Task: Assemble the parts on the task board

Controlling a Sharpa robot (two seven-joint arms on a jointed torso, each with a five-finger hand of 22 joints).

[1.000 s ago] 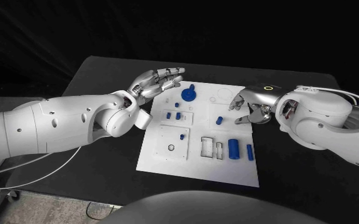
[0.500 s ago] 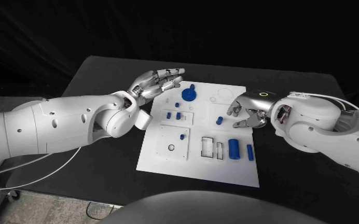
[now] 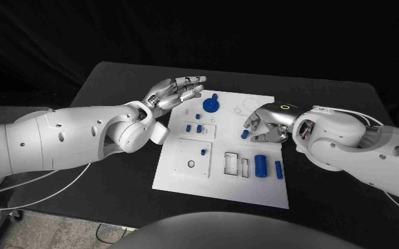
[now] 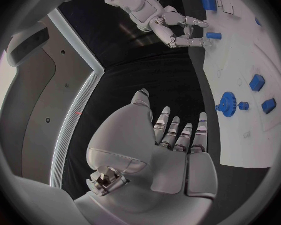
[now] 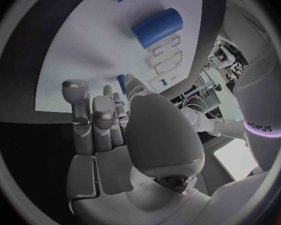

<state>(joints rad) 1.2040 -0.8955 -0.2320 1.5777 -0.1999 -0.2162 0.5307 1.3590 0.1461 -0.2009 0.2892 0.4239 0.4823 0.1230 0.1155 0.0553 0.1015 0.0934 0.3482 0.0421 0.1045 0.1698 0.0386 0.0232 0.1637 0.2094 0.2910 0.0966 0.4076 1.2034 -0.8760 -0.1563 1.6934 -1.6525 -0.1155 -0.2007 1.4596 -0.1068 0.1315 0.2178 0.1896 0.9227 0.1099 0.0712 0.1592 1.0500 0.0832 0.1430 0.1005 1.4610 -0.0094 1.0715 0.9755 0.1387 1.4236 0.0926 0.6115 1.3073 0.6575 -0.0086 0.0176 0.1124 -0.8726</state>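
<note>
Right hand [image 3: 266,123]: over the right edge of the task board [image 3: 187,175], fingers curled down around a small blue peg [image 3: 244,134]; fingertips close on the peg, contact itself not resolvable, so grip state cannot be told.
Small blue peg: upright or slightly tilted on the board's right-middle area, just left of the right hand's palm; also seen in the left wrist view [image 4: 213,35] beside the curled fingers.
Risk, peg: likely to tip or skid left across the smooth white plate if fingers close unevenly; cause judged as a small part and a partial wrap.
Risk, neighbours: large blue cylinder [image 3: 260,165] and slim blue rod [image 3: 278,169] lying near of the hand, by the rectangular slots [image 3: 235,163]; could be swept by the forearm on a low move toward the near edge.
Risk, sight: peg only partly visible beside the thumb tip in the right wrist view, so misalignment is hard to catch.
Left hand [image 3: 173,93]: raised off the board's far-left corner, palm facing sideways, fingers spread and straight, holding nothing.
Blue gear [image 3: 210,105]: at the far end of the board, just right of the left hand, apart from it.
Small blue blocks [image 3: 193,128]: seated in the left-middle panel, well clear of both hands.
</note>
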